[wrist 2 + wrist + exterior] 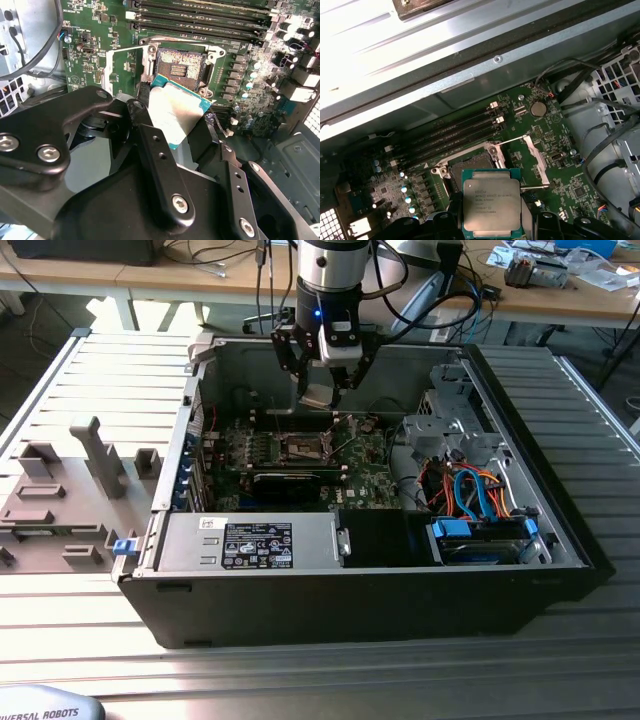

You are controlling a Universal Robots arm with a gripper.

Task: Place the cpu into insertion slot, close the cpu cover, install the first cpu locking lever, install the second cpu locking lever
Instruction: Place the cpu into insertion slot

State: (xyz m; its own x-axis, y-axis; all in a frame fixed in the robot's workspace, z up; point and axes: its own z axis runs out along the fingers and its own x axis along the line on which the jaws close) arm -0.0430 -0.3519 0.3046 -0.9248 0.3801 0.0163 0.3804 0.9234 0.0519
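Jaws are clamped on the cpu (318, 396), pinching it by its edges in the upper middle of the exterior view, inside the open computer case (350, 610). It hangs just above the insertion slot (305, 447), not seated. In the first wrist view the cpu cover (536, 160) is flipped open beside the bare socket. So I'd say we're right at step one: chip not in yet, cover not closed, and both locking levers look undone as far as I can tell.
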